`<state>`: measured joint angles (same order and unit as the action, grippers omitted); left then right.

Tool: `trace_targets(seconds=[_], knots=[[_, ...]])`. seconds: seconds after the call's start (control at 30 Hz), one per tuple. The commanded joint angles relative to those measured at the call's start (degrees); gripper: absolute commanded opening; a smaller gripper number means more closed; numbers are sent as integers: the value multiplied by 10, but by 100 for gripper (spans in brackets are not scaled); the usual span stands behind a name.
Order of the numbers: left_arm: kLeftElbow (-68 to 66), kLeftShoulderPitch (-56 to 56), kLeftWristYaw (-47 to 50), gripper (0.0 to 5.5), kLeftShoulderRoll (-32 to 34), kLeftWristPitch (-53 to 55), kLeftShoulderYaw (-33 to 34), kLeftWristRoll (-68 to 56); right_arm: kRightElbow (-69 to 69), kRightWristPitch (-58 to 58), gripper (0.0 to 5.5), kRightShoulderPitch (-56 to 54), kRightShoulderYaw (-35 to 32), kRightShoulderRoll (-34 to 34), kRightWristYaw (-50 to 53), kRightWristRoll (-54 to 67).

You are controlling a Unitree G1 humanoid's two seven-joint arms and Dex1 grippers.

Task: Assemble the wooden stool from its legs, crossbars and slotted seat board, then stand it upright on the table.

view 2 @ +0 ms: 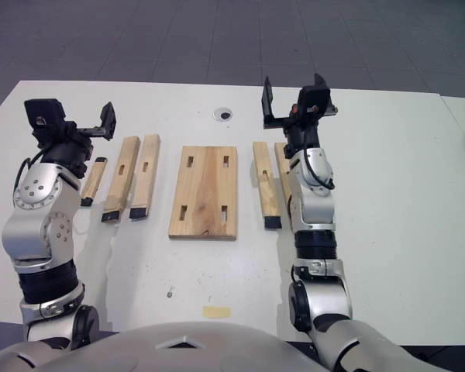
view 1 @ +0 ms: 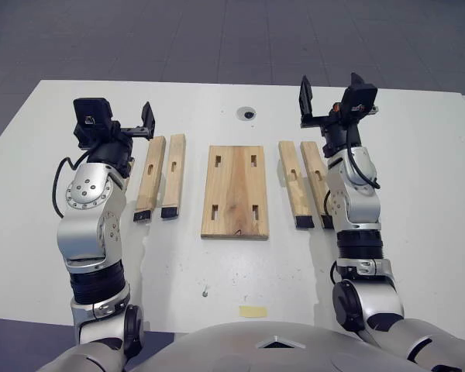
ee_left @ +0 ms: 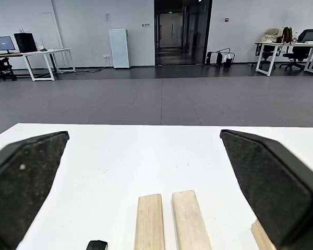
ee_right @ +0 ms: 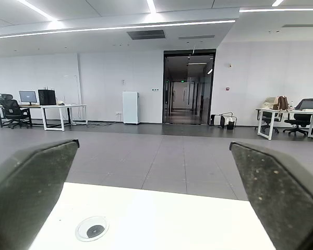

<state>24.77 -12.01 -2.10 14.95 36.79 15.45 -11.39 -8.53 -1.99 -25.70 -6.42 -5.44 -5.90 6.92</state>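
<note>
Stool parts lie flat in a row across a white worktop (view 1: 418,155), none of them joined. At the row's 9 o'clock end the left gripper (view 1: 118,124) hangs above the surface, its fingers (view 1: 147,120) spread wide and holding nothing. Beside that arm lies a thin slat (view 2: 93,180), dark at its near end and partly hidden by the arm. Next come the left legs (view 1: 150,178), two pale wooden bars lying close side by side, each with a narrow slot at mid-length and a black cap on its near end.

At centre is the seat board (view 1: 234,191), a pale rectangle with a browner streak down its grain. It has four small slots, two toward 12 o'clock and two toward 6 o'clock, and it lies apart from the legs on both sides. At its 3 o'clock are the right legs (view 1: 294,183), another close pair with black near ends, the outer one partly covered by the right arm. The right gripper (view 1: 330,89) is raised over their 12 o'clock end, fingers (view 1: 304,93) parted and gripping nothing.

A round grommet (view 1: 248,113) sits at 12 o'clock of the board, with bare white between it and the far edge. Bare worktop also stretches to 3 o'clock of the right arm. It runs toward 6 o'clock of the board too, where a yellow tag (view 1: 253,311) lies near the edge.
</note>
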Motion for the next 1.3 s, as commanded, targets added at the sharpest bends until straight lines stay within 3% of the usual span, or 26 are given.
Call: trace_targets(seconds=[0.03, 0.3, 0.83, 1.3], knots=[[3, 43, -32, 538, 31, 22, 34, -18, 24, 11, 540, 29, -11, -6, 8, 3], [-104, 88, -152, 538, 117, 15, 54, -45, 56, 23, 540, 67, -15, -11, 14, 1], [-298, 98, -197, 538, 152, -26, 30, -17, 59, 24, 540, 69, -13, -16, 11, -3], [-339, 141, -247, 285, 162, -11, -19, -16, 65, 30, 540, 66, -13, -11, 10, 2]])
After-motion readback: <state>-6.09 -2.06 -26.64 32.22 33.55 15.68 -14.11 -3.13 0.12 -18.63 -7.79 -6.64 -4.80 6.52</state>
